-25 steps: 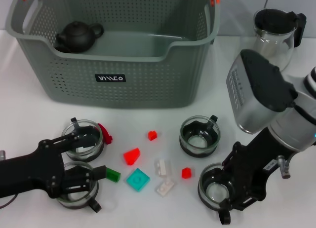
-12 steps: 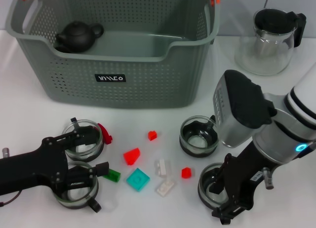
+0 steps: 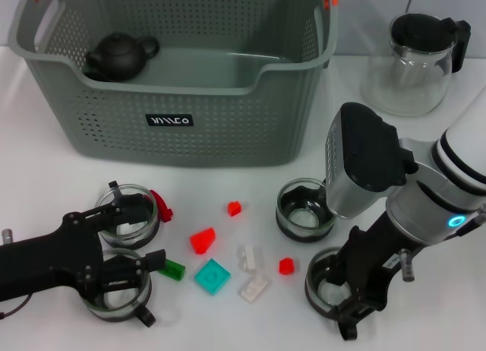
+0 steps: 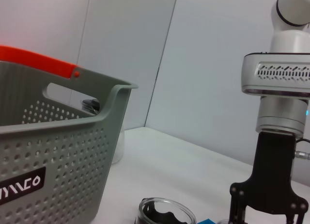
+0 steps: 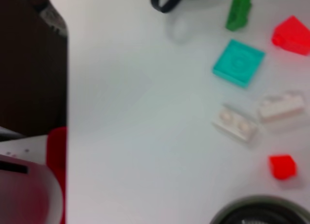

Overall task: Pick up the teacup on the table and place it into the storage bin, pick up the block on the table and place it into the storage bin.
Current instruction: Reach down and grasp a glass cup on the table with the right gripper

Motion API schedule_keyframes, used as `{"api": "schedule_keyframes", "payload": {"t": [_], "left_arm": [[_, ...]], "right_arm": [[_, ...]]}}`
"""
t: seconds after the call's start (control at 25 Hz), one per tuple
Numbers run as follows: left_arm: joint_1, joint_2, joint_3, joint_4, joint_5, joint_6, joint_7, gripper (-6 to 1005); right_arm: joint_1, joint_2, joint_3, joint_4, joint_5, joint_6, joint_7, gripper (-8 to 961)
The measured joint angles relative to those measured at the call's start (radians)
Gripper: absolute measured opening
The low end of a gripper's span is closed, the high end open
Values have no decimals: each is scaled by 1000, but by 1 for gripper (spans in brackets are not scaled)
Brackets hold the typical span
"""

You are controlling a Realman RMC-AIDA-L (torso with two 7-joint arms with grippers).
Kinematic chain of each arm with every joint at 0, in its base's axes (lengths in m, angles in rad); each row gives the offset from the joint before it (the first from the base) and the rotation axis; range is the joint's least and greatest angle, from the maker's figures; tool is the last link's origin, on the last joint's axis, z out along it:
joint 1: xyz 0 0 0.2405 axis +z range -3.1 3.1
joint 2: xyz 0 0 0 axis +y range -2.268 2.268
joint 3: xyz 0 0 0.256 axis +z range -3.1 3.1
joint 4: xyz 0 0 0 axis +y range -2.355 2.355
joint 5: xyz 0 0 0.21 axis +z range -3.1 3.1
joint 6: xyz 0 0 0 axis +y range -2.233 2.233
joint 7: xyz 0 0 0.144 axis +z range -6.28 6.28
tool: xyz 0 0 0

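Head view: storage bin (image 3: 175, 77) at the back of the white surface (image 3: 425, 161), black teapot (image 3: 120, 55) inside it, glass pitcher (image 3: 416, 55) off to its right. Four glass teacups sit in front. Right gripper (image 3: 351, 294) is down over the near-right teacup (image 3: 328, 284), jaws straddling the rim, spread; not clearly closed on it, cup still on the surface. Second teacup (image 3: 305, 209) just behind it. Left gripper (image 3: 125, 256) low between the two left teacups (image 3: 129, 214); its jaws are wide open. Blocks scattered between: red block (image 3: 203, 239), teal tile (image 3: 212, 276), green block (image 3: 174, 270), small red cube (image 3: 286, 266), white bricks (image 3: 254, 289).

Left wrist view: bin wall close, right arm upright across the surface, its black jaws apart, pointing down.

Right wrist view: blocks and part of a teacup, teal tile, white bricks, red cube; own jaws not shown.

Risk: thin glass rim could slip or tip on lift; neighbouring teacup is near enough to get knocked.
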Motion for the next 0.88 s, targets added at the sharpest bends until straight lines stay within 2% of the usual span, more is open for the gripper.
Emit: {"api": "schedule_keyframes", "payload": {"t": [0.44, 0.88], "left_arm": [[-3, 0, 0, -8, 0, 0, 1, 839], [-2, 0, 0, -9, 0, -3, 6, 839]], "right_arm": [[-7, 0, 9, -20, -44, 9, 25, 546], [-2, 9, -57, -17, -32, 25, 15, 546]]}}
